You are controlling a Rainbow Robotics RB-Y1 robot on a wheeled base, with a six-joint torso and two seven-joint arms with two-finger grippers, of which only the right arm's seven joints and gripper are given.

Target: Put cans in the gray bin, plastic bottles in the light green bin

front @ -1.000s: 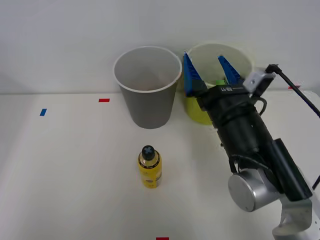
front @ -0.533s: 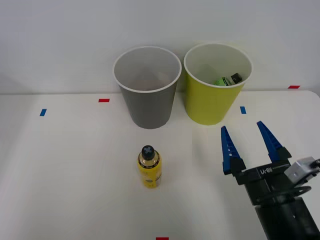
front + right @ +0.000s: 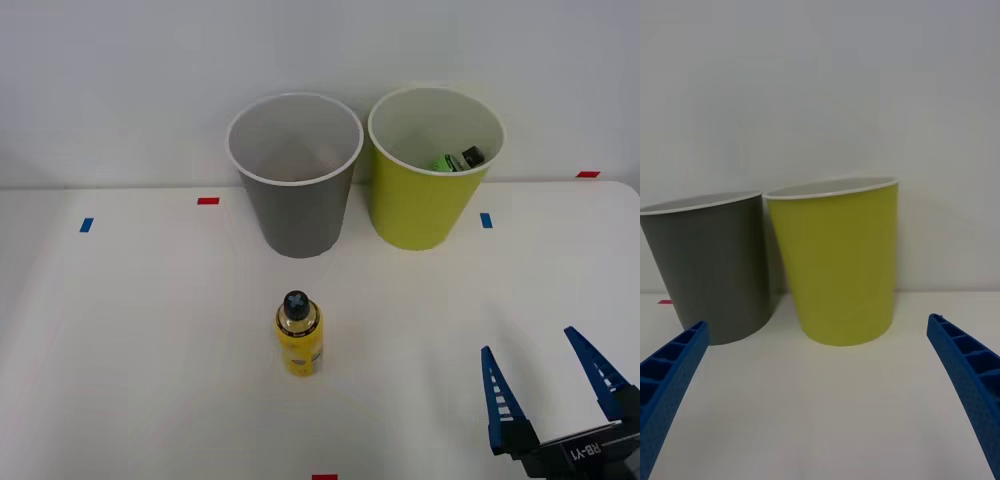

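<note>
My claw (image 3: 552, 392) hung wide open and empty, well short of the green bin (image 3: 420, 215), leaving the yellow bottle (image 3: 298, 335) standing free to grab.

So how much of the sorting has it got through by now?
One green item already lies inside the light green bin. The right claw is open and holds nothing. Left: the yellow bottle stands on the table before the gray bin, waiting for the green one. What the gray bin holds, I cannot tell.
</note>
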